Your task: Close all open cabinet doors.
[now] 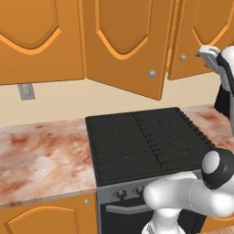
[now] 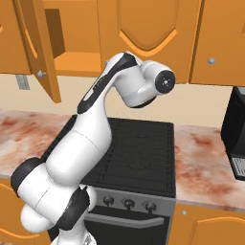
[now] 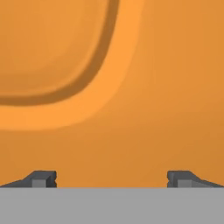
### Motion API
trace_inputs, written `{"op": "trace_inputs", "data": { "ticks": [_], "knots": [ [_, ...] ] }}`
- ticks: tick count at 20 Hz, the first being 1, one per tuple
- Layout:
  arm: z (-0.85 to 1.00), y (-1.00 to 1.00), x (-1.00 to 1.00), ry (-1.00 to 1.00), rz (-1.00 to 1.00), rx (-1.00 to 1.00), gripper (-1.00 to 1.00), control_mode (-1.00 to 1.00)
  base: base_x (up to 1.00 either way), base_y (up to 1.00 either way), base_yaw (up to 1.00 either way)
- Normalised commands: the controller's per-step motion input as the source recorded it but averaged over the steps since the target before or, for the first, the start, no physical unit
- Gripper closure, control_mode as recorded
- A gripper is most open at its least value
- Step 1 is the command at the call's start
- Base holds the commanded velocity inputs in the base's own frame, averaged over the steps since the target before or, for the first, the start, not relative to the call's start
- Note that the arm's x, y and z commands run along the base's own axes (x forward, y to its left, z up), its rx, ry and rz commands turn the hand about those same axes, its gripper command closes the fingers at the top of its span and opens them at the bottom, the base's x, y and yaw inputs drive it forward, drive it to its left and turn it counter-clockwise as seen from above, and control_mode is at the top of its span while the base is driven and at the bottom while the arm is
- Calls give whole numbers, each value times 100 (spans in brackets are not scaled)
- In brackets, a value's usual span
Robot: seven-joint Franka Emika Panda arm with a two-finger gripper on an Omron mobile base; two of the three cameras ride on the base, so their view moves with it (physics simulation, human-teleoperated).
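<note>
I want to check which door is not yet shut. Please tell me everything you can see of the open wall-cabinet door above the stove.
The open cabinet door is tall, of orange-brown wood as it looks, with a raised arched panel edged lighter orange and a small round silver knob near its lower corner. It stands swung out from the cabinet above the black stove; the right base view shows the cabinet's bare inside behind it. Nothing is seen touching it.

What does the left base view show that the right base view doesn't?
Left base view alone: the front of the open cabinet door with its knob. Right base view alone: the open cabinet's inside and a dark appliance at the right edge. Both: the black stove, the orange wall cabinets, the white arm.
</note>
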Motion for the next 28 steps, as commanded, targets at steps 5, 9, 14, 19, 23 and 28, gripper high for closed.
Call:
{"op": "trace_inputs", "data": {
  "ticks": [5, 9, 14, 19, 23, 28],
  "knots": [
    [-15, 31, 85, 1, -8, 0, -100, -100, 0, 0, 0],
    [-21, 8, 71, 2, -5, 0, -100, -100, 0, 0, 0],
    [-20, -6, 49, 8, -1, 0, -100, -100, 0, 0, 0],
    [-19, -10, 16, 14, 0, 0, -100, -100, 0, 0, 0],
    [-3, 0, -67, 2, 2, 0, -100, -100, 0, 0, 0],
    [-1, 1, -100, 0, 7, -1, -100, -100, 0, 0, 0]
  ]
}}
